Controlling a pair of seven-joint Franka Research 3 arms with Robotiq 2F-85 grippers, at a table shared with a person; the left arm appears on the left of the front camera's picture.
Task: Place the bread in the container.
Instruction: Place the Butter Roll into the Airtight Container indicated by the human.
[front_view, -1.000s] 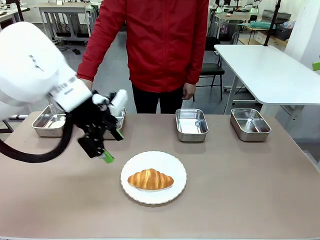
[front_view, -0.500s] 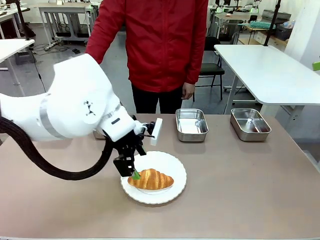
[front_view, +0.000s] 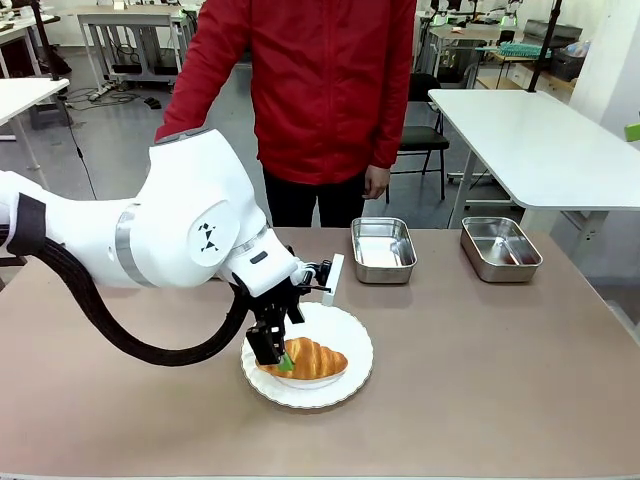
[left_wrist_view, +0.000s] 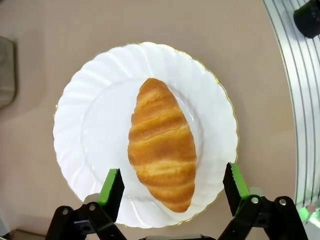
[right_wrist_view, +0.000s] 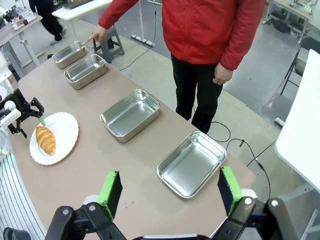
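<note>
1. Golden-brown bread sits on the white plate near the front of the desk, not picked up yet.
2. What changed: a second ago the left gripper was off to the plate's left over bare desk; now it's swung in and dropped right over the croissant. So the approach looks basically done.
3. From the left wrist view, the jaws are spread wide with nothing in them, green pads on either side of the bread's near end, over the plate. I'd guess a bit more descent, then squeeze.
4. Right gripper hangs high above the desk's edge, jaws released too, holding nothing.
5. Steel pans line the far side, and the person is pointing a hand at the farthest pan in the right wrist view, so that's probably the target container.
6. Croissant looks soft, so a hard clamp could crush it.
</note>
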